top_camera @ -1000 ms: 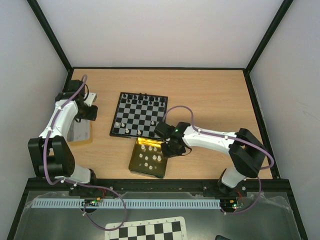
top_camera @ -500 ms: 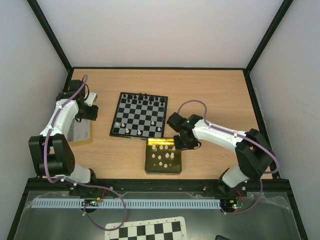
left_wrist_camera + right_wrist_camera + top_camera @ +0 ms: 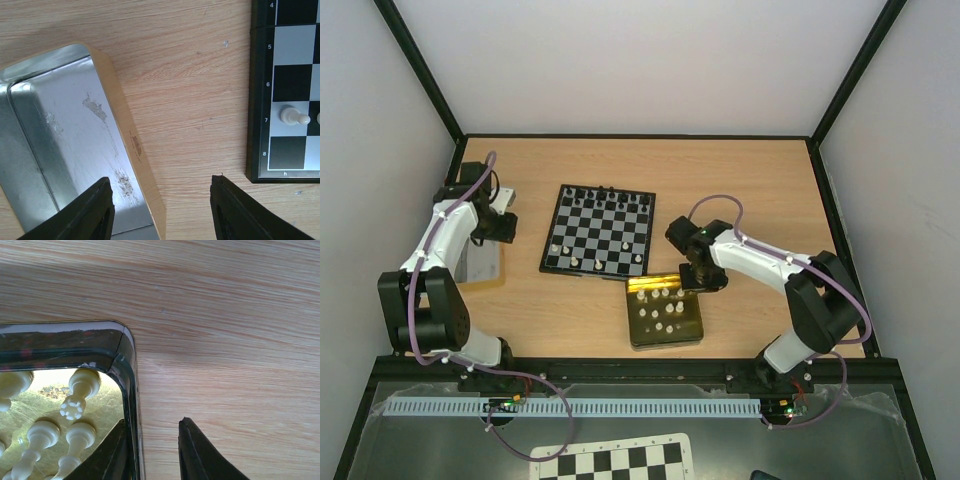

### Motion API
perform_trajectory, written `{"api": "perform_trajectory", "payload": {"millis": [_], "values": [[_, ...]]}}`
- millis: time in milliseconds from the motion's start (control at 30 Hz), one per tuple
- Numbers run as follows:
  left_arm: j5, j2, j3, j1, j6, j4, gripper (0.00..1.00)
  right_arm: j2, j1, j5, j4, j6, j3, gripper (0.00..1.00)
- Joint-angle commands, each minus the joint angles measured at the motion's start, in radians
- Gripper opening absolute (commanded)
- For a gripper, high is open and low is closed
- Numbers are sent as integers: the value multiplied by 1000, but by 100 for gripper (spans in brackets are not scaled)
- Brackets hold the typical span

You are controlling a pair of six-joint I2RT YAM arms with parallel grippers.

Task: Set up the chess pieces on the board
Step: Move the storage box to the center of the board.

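Wood-grain table (image 3: 760, 190) carries all items. The left arm (image 3: 440, 235) is in the same pose as one second ago. The right arm (image 3: 760, 268) has swung toward the right side of the table.

The board (image 3: 598, 232) lies at the table centre and has not moved. Black pieces (image 3: 605, 198) stand along its far rows. A few cream pieces (image 3: 582, 261) stand along its near row.

The gold tin (image 3: 652, 285) lies just off the board's near right corner. One second ago it lay further left, below the board's near edge. It has since slid right and turned slightly. It holds loose cream pieces on its floor. The silver-lined lid (image 3: 485, 265) lies open side up near the left edge of the table, in the same place as before.

The right jaws are set narrow and straddle the tin's wall at its far right corner. One finger is inside against the wall and the other is outside over bare wood. A gap shows between the wall and the outer finger, so the wall is not pinched.

The left jaws stand moderately wide with nothing between them. They hang over the lid's long edge and the bare wood beside the board.
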Motion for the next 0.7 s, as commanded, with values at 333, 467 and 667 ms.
{"api": "perform_trajectory", "payload": {"millis": [333,467,667], "values": [[22,9,-5,5,3,15,54,-32,-131,80,-140,42,33,25],[25,23,-3,6,4,25,55,-22,-204,87,-147,23,47,25],[35,41,2,3,2,38,55,59,-242,128,-143,19,126,25]]}}
